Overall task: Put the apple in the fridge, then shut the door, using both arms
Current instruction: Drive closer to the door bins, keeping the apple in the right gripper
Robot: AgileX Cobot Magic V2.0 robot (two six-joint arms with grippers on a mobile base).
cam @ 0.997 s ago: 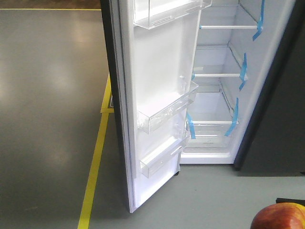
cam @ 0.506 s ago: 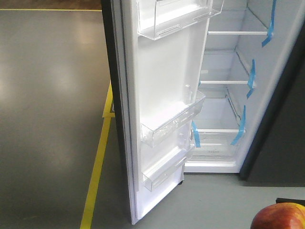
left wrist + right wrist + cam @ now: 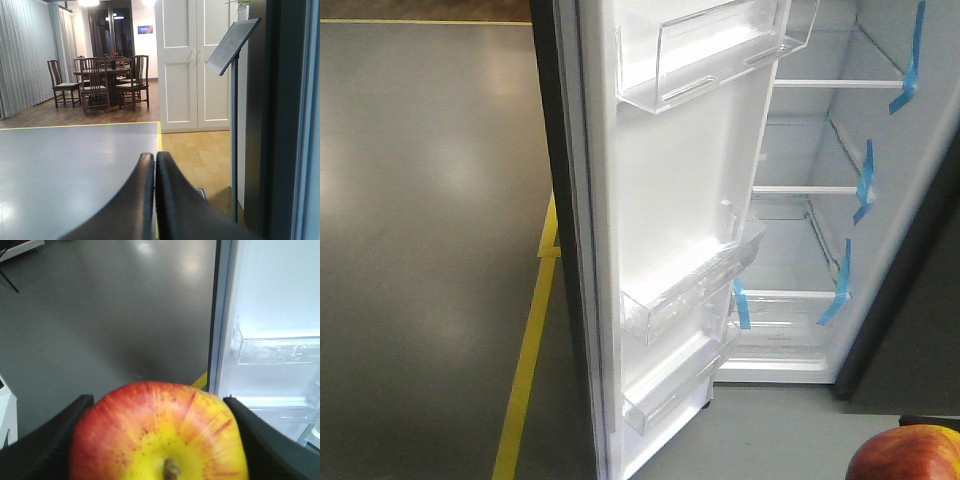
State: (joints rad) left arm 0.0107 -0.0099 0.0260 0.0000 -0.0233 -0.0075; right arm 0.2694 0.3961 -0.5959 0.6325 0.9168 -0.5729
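Clamping the glossy red-yellow apple [image 3: 157, 440], the black right gripper [image 3: 156, 405]; left gripper [image 3: 154, 170] clenched — only the front view shows blue-taped shelves [image 3: 815, 189] in the white-lined fridge [image 3: 800, 140].

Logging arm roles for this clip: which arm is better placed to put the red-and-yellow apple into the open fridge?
Right: its black gripper clamps the glossy red-yellow apple; the left gripper is shut and empty.

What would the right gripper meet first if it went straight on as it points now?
Likely the grey floor: the right gripper, holding the apple, aims just beside the open door, not at it. Depth is unclear.
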